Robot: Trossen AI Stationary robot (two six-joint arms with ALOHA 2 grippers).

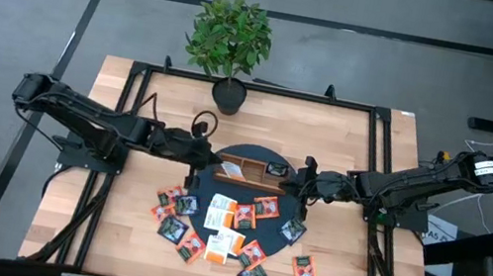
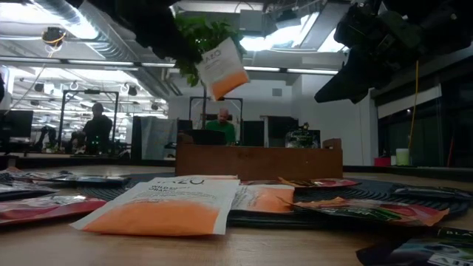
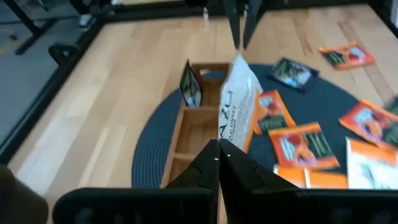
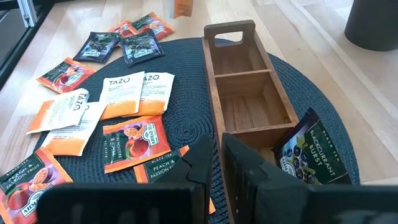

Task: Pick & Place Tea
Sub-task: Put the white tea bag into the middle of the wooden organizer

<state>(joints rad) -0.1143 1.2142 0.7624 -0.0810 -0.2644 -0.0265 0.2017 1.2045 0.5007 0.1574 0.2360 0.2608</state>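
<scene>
My left gripper (image 3: 219,149) is shut on a white-and-orange tea sachet (image 2: 222,68) above the left end of the wooden tray (image 1: 256,168), over the round dark mat (image 1: 244,150). My right gripper (image 4: 218,158) hovers well above the tray's right end (image 4: 249,81), its fingers a narrow gap apart and holding nothing. A dark sachet (image 4: 305,155) stands leaning in the tray's right compartment. Several orange, white and dark sachets (image 1: 233,221) lie flat on the mat and on the wood in front of it. My left gripper pinches the sachet's white upper end (image 3: 227,132) between its two fingers, coming from the table's left and slanting down. The sachet is lifted clear and hangs tilted below the fingers, orange end (image 2: 225,85) lowest, over the tray.
A potted plant (image 1: 231,40) stands at the table's far edge behind the mat. Loose sachets (image 4: 134,90) cover the mat's near half. Bare wood (image 1: 123,218) lies at the table's left, and more beyond the sachets at its right. People sit in the room behind.
</scene>
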